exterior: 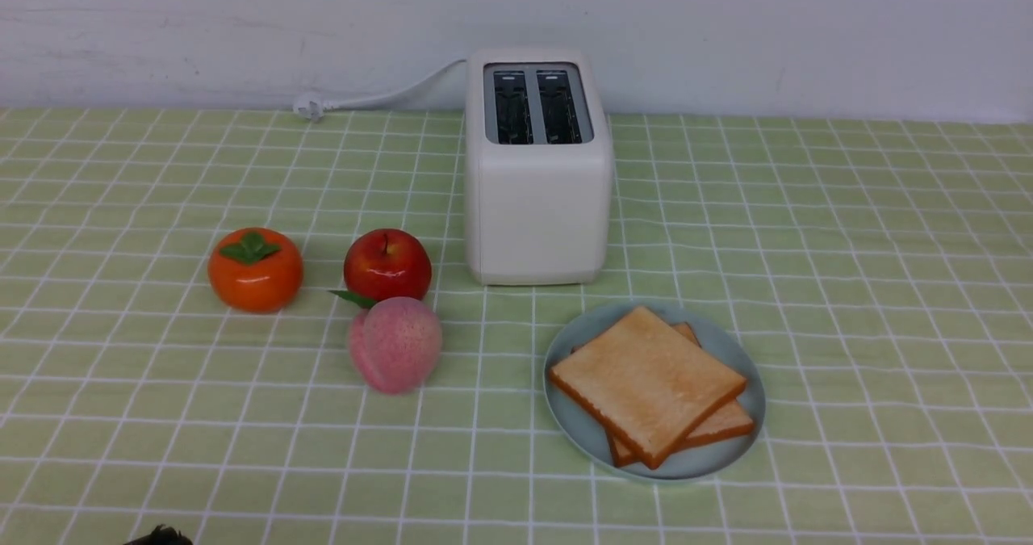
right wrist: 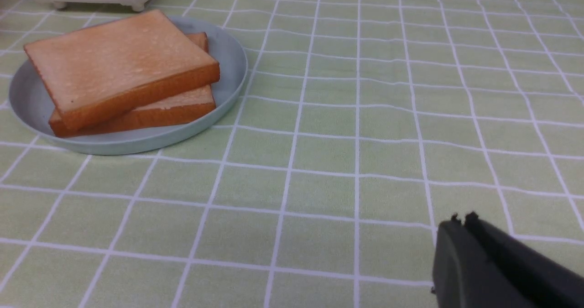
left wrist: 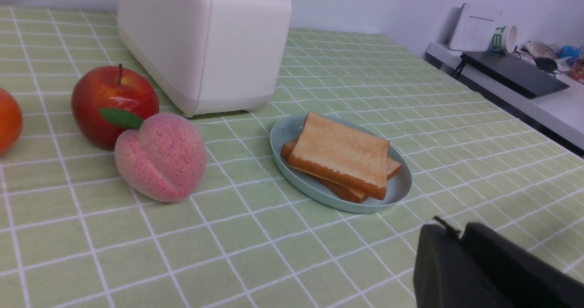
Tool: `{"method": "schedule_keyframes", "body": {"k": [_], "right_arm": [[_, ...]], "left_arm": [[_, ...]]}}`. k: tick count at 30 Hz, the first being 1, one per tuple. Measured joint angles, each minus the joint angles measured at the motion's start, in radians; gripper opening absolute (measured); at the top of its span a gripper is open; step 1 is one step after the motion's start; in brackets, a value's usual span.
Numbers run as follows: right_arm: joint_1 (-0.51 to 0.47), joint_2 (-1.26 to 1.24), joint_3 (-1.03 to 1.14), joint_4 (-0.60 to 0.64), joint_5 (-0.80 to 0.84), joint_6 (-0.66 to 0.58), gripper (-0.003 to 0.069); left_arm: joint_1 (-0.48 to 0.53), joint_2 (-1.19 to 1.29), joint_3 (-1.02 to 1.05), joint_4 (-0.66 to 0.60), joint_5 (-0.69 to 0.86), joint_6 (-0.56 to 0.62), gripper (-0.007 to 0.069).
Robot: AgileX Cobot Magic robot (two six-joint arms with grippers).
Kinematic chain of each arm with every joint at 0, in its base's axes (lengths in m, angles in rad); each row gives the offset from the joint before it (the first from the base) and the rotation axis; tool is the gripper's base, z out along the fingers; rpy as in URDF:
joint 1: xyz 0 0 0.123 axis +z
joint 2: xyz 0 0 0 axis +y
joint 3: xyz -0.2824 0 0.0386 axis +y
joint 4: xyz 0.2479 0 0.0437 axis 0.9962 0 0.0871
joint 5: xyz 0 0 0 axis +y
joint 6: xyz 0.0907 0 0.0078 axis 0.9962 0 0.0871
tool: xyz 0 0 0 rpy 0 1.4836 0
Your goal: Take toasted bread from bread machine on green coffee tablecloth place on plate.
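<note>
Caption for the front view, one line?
Two toast slices stacked on the plate before the empty toaster; three fruits left.

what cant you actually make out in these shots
- Lower slice of toast: mostly covered by the upper slice in every view.
- Toaster slots: too dark in the front view to see to the bottom.
- Left gripper: cut off by the left wrist frame edge.
- Right gripper: likewise in the right wrist view.
</note>
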Motion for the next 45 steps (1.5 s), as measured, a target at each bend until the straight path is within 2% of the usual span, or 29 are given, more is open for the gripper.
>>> {"method": "schedule_keyframes", "body": {"k": [2,5,7,9,11,14,16,18,20,22,45], "right_arm": [[0.000,0.000,0.000,0.000,0.000,0.000,-0.0010],[0.000,0.000,0.000,0.000,0.000,0.000,-0.0006],[0.000,0.000,0.000,0.000,0.000,0.000,-0.0004],[0.000,0.000,0.000,0.000,0.000,0.000,-0.0002],[0.000,0.000,0.000,0.000,0.000,0.000,0.0000],[0.000,0.000,0.000,0.000,0.000,0.000,0.0001],[0.000,0.000,0.000,0.000,0.000,0.000,0.0002],[0.000,0.000,0.000,0.000,0.000,0.000,0.0003],[0.000,0.000,0.000,0.000,0.000,0.000,0.0004],[0.000,0.000,0.000,0.000,0.000,0.000,0.0006],[0.000,0.000,0.000,0.000,0.000,0.000,0.0028]], "left_arm": [[0.008,-0.001,0.000,0.020,-0.009,0.004,0.0053],[0.089,-0.030,0.000,0.066,-0.019,0.006,0.0039],[0.190,-0.066,0.009,0.079,-0.029,0.006,0.0001],[0.251,-0.094,0.021,0.081,-0.032,0.007,-0.0013],[0.368,-0.157,0.071,0.084,-0.039,0.007,-0.0013],[0.457,-0.184,0.150,0.084,-0.046,-0.009,-0.0013],[0.502,-0.184,0.184,0.075,-0.005,-0.040,-0.0013],[0.537,-0.184,0.194,0.073,0.119,-0.067,-0.0013],[0.548,-0.184,0.198,0.070,0.195,-0.074,-0.0013],[0.548,-0.184,0.198,0.067,0.204,-0.077,-0.0013],[0.548,-0.184,0.198,0.062,0.208,-0.080,-0.0013]]}}
